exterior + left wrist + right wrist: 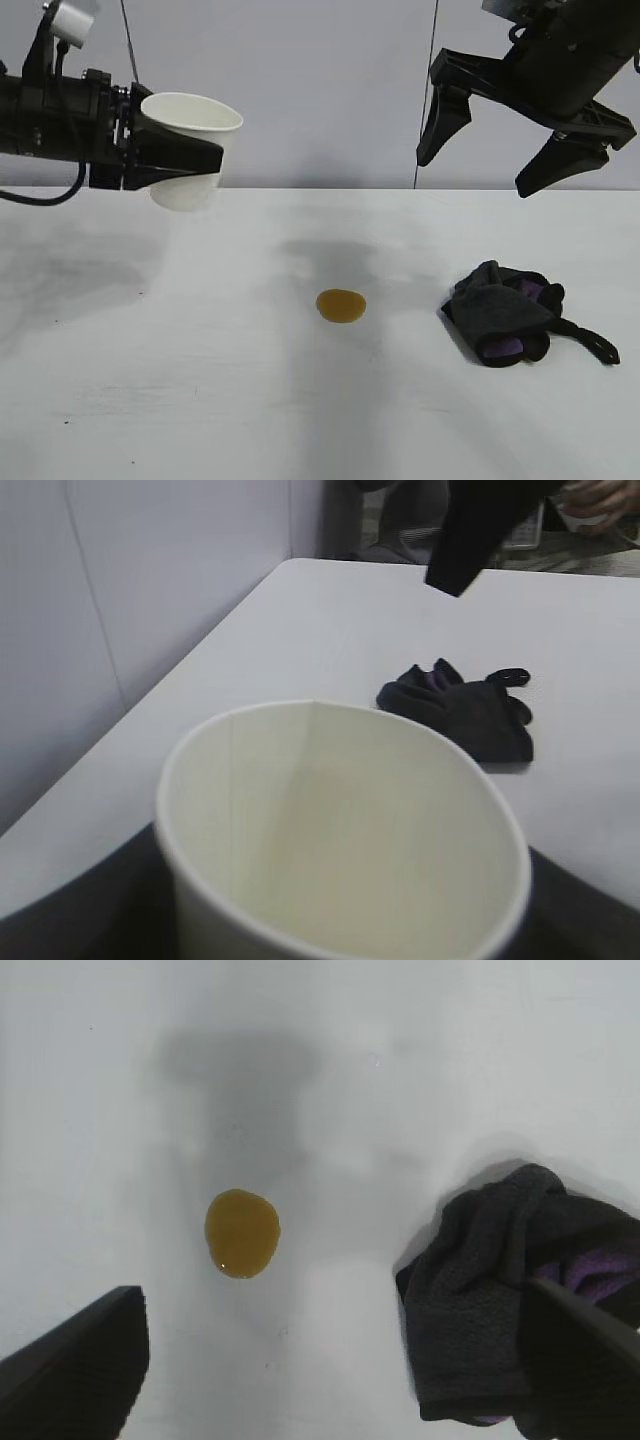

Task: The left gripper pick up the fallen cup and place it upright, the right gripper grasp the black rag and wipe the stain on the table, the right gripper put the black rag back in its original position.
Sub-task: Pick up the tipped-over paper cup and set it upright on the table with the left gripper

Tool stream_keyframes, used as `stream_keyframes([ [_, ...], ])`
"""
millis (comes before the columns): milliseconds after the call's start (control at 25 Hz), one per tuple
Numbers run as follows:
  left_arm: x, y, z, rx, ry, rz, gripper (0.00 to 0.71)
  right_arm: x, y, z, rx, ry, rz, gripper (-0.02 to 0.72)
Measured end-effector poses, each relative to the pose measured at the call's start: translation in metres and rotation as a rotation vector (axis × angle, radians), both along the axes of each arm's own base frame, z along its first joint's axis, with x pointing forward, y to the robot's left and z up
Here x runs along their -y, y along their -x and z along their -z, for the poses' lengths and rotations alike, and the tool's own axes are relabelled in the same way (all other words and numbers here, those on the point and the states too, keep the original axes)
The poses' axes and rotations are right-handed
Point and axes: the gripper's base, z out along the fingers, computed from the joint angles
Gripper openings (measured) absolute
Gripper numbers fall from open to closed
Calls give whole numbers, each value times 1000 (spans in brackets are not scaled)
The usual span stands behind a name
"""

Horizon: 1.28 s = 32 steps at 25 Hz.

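Now the left gripper [200, 158], jaws pinching the cup [192, 150] mouth-up above the bench [150, 400] at ten o'clock of the stain [341, 305], must lower it, while the right gripper [500, 150], jaws spread, hovers over the rag [500, 312].

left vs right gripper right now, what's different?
The left gripper is clamped on the white paper cup and held about level above the table; the right gripper is open, empty and angled downward above the black rag. Both are off the table.
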Motion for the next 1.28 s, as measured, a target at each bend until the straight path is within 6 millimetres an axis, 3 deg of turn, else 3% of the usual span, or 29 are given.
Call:
stream_keyframes([
  [320,6,1,31,1,-22,34,458,0,-2,-1,20,1,2,694],
  [640,6,3,43,10,-33,46,460,0,-2,-1,21,5,-1,694],
  [720,6,3,43,10,-33,46,491,0,-2,-1,21,5,-2,694],
  [840,6,3,44,-4,-30,43,625,0,-2,-1,20,5,-2,694],
  [1000,6,3,44,-66,-15,22,681,0,-2,-1,21,7,-4,694],
  [1120,6,2,37,-124,2,-5,690,0,-2,-1,23,10,-9,694],
  [1280,5,-3,-9,-186,47,-72,693,1,-2,-1,24,15,-13,694],
])
